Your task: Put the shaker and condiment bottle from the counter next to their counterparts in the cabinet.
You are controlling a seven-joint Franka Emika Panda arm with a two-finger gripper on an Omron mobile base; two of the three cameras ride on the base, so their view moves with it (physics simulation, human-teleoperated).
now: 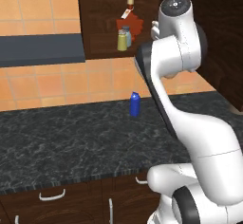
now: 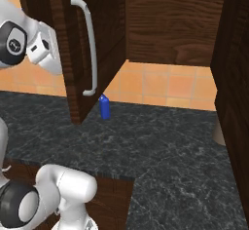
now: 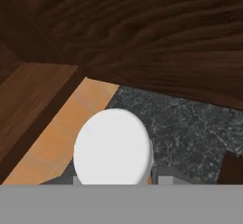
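In the left base view the open cabinet point(image 1: 102, 19) holds the red leaf-shaped bottle point(image 1: 134, 24), the grey-blue shaker point(image 1: 127, 34) and, touching its left side, the yellow-green shaker point(image 1: 122, 42). My gripper point(image 1: 154, 29) is raised at shelf height, just right of those three. In the hand view a pale round cap point(image 3: 113, 147) sits between the fingers of my gripper point(image 3: 118, 178). It is the top of the condiment bottle, whose tan body is almost wholly hidden under it. Past the cap lie the counter point(image 3: 190, 128) and the cabinet's wood.
A solid blue bottle point(image 1: 135, 104) stands on the counter point(image 1: 71, 137) near the tiled wall. The open cabinet door point(image 2: 82, 44) with its pale handle point(image 2: 91, 48) hangs over the counter beside my hand. A grey hood point(image 1: 40, 50) juts out at the left.
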